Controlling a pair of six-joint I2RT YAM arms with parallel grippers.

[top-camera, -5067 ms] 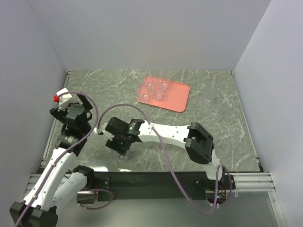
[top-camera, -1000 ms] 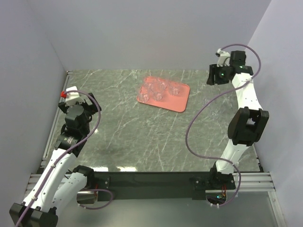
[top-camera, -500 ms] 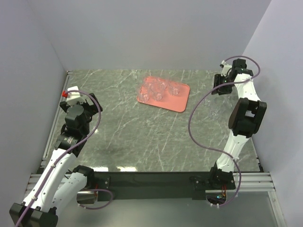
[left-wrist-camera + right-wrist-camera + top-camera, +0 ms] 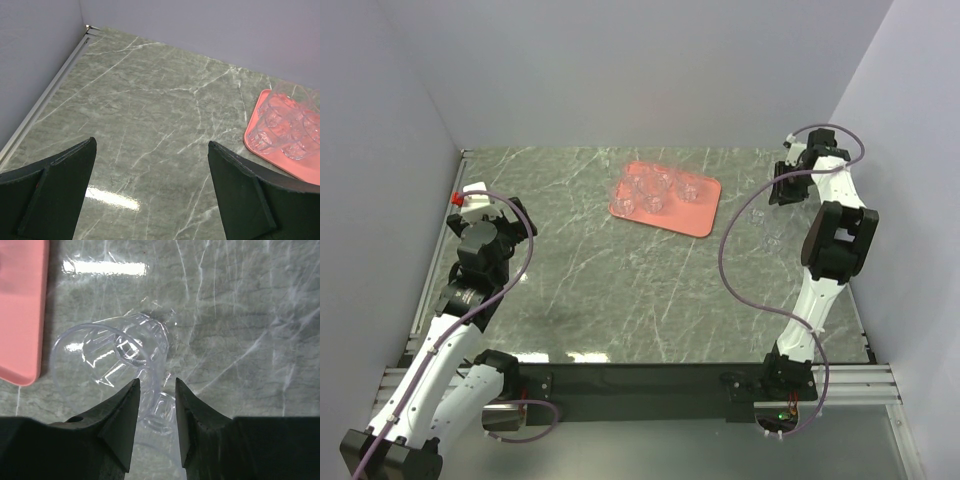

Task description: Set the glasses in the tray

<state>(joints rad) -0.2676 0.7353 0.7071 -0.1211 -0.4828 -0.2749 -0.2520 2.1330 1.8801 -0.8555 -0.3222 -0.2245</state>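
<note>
The right gripper (image 4: 156,383), fingers narrowly parted, pinch unclear, hung at a clear glass (image 4: 107,357) on the tabletop (image 4: 250,315). Light, slick, fragile, it seemed best taken gently by the rim.

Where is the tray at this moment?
In the top view, the tray lies at the far centre of the table, with glasses in it.

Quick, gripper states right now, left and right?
Left gripper: open, empty.
Right gripper: nearly closed astride a glass wall; grip cannot be told.
</note>
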